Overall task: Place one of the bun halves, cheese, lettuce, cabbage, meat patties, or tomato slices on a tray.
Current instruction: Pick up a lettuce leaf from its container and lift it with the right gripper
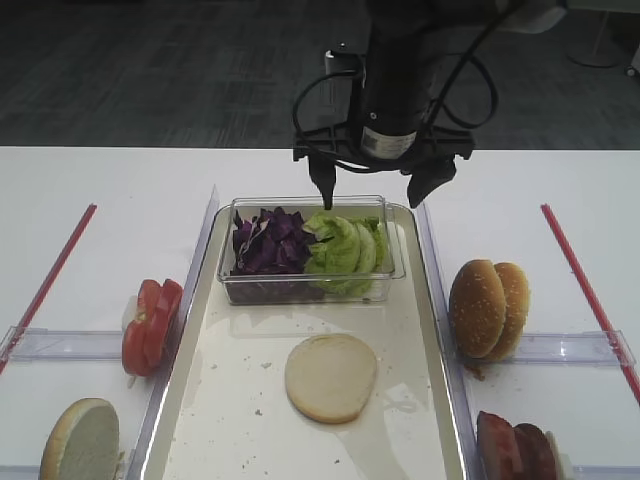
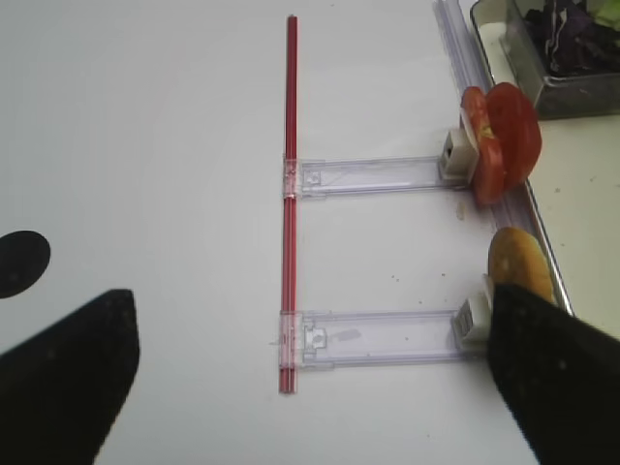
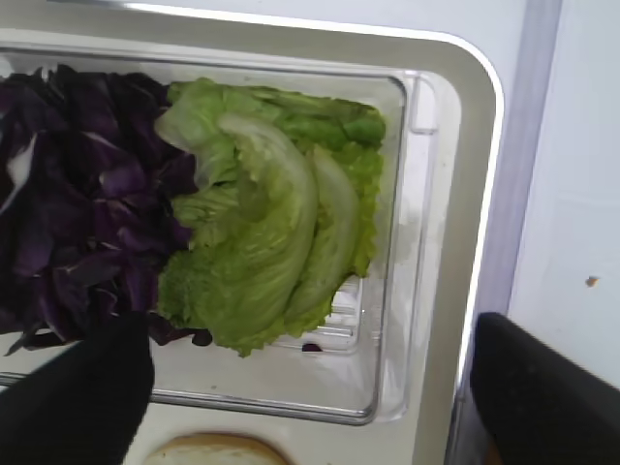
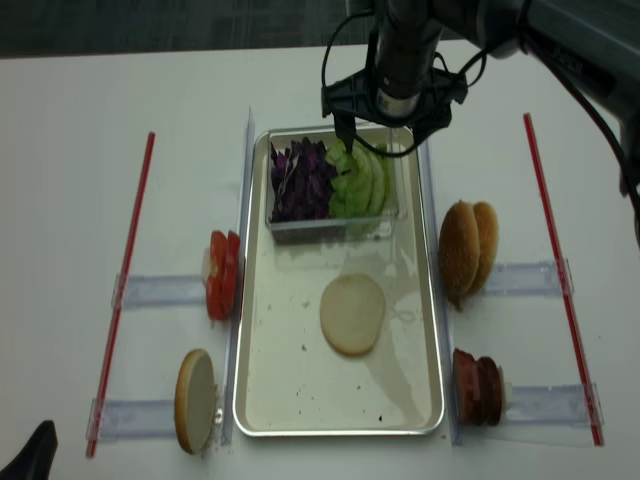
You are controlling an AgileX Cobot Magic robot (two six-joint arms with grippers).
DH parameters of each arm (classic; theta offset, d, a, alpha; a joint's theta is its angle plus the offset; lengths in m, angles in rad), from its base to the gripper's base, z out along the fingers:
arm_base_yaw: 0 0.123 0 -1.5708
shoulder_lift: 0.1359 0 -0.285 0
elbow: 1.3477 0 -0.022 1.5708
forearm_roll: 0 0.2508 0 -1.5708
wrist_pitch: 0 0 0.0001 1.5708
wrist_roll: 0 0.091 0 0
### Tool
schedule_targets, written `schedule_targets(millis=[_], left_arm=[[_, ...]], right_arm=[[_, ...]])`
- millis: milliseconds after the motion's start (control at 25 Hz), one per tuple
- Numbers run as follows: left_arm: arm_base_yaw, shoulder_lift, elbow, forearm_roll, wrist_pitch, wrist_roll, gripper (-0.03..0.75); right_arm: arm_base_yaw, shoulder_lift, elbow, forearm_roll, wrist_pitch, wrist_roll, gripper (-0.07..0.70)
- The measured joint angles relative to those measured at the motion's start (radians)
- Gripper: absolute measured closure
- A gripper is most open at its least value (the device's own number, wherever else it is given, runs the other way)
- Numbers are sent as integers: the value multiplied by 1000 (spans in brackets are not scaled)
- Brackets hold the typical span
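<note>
My right gripper (image 1: 372, 195) (image 3: 308, 334) (image 4: 383, 135) hangs open just above the lettuce (image 1: 345, 245) (image 3: 257, 242) (image 4: 360, 180), holding nothing. Purple cabbage (image 1: 268, 243) (image 3: 77, 194) lies left of the lettuce in a clear box. That box stands at the far end of the silver tray (image 1: 250, 400) (image 4: 290, 380). One bun half (image 1: 330, 377) (image 4: 352, 314) lies flat on the tray. Tomato slices (image 1: 150, 325) (image 2: 504, 140) stand left of the tray, meat patties (image 1: 515, 450) to its right. Cheese is out of view. My left gripper (image 2: 310, 329) is open over bare table.
Two bun halves (image 1: 488, 308) stand on edge right of the tray, and another bun half (image 1: 82, 440) (image 2: 518, 262) stands at the front left. Clear plastic holders (image 2: 378, 339) and red strips (image 2: 289, 194) (image 1: 585, 290) lie on the white table on both sides.
</note>
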Motion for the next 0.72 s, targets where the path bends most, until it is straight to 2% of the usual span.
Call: schedule_targets(millis=[360,600,720], left_arm=[[0,0,0,0,0,-2,44],[0,0,0,0,0,-2,44],[0,0,0,0,0,-2,44]], right_arm=[[48,64,-38,0,-10,22,-43],[50,90,-42,-8,-12,22,-43],[50,104,-42,-8,-25,22,-20]])
